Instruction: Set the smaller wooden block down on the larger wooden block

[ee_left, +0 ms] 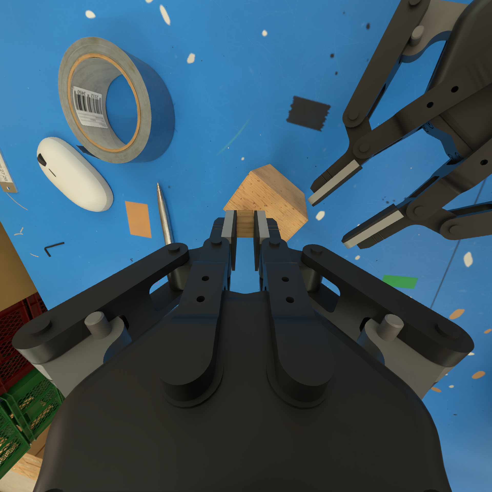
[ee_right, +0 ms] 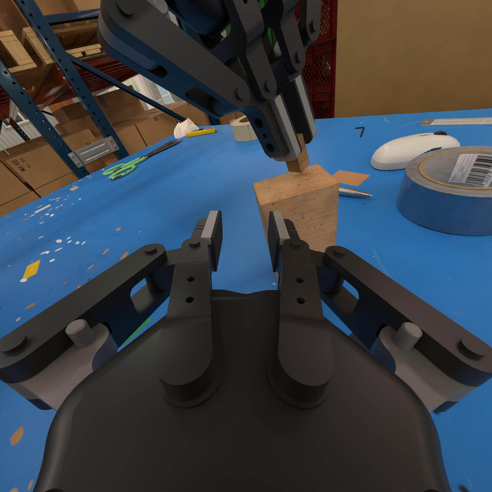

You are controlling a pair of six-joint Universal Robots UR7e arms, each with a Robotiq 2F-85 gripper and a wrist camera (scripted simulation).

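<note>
My left gripper is shut on the smaller wooden block, a small light cuboid held between its grey pads. It hangs tilted just over the top of the larger wooden block, which stands upright on the blue table. In the right wrist view the small block has its lower corner at or just above the large block's top face, held by the left gripper. My right gripper is open and empty, low beside the large block's near left side; it also shows in the left wrist view.
A roll of blue tape, a white mouse and a silver pen lie near the block. Green scissors, a beige tape roll and a yellow cutter lie farther back. Crates stand off the table's edge.
</note>
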